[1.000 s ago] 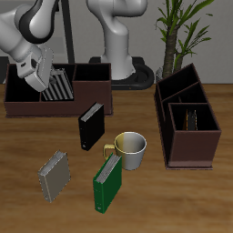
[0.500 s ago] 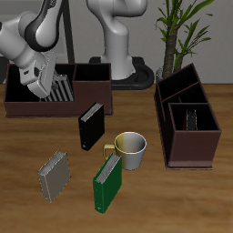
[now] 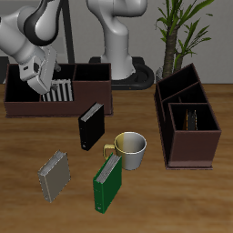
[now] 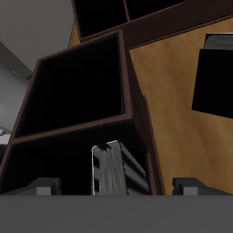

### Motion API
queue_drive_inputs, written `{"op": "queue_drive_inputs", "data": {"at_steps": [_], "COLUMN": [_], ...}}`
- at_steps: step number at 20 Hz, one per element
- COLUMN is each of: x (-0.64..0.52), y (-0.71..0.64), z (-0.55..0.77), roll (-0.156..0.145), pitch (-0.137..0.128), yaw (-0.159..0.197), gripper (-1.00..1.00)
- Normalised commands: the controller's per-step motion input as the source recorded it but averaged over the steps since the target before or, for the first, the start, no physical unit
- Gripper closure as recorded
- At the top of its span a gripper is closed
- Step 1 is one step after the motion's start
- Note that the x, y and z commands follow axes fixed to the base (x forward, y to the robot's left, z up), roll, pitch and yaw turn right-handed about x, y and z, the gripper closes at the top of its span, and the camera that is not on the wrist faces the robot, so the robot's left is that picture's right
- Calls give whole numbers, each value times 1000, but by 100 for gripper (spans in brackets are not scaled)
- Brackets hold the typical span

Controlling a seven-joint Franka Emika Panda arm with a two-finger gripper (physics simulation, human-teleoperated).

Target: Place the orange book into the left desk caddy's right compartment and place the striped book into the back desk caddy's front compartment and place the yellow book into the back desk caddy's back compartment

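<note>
Wooden table (image 3: 182, 196) with brown grain — potted plant (image 3: 176, 32) at back, pale grey wall (image 3: 214, 41) behind.

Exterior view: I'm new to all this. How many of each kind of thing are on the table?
Books: 5 (black book, green book, grey book, striped book, dark book inside a caddy)
Desk caddies: 2 (back desk caddy, right desk caddy)
Mugs: 1 (white mug)
Plants: 1 (potted plant)
Total: 9
</note>
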Motion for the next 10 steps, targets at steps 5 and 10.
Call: {"op": "queue_drive_inputs", "data": {"at_steps": [5,10], "x": [-67,-39], "y": [-45,-338], "z": [515,449], "roll": [-41,-120], "pitch": [-121,-75], "yaw": [-117,-266], "gripper": [-100,-100]}}
